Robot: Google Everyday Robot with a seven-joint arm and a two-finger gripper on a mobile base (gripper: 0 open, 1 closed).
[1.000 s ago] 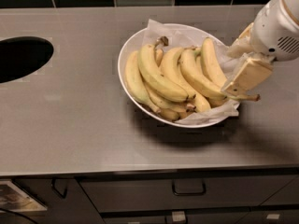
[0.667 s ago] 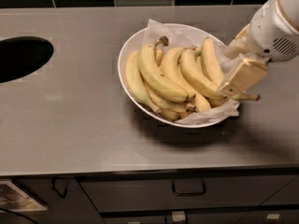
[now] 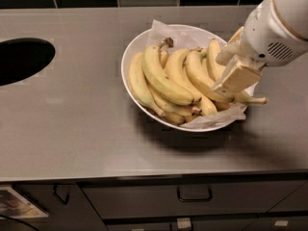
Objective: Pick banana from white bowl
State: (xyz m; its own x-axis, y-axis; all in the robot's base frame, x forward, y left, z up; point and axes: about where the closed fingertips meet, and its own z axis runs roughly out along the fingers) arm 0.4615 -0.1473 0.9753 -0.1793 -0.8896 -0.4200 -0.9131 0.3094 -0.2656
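The white bowl (image 3: 129,57) sits on the grey counter, lined with crumpled white paper and holding a bunch of several yellow bananas (image 3: 163,78). My gripper (image 3: 234,77), cream coloured on a white arm, comes in from the upper right. It hangs low over the right side of the bowl, right at the rightmost bananas (image 3: 213,57). One banana's end and stem (image 3: 253,100) stick out over the right rim just below the gripper. The arm hides the far right part of the bowl.
A dark round opening (image 3: 21,59) is cut into the counter at the left. Dark tiles run along the back wall. Drawers with handles (image 3: 194,195) lie below the counter's front edge.
The gripper has moved left, from beside the bowl's right rim to over the rightmost bananas. The bananas and the bowl have not moved.
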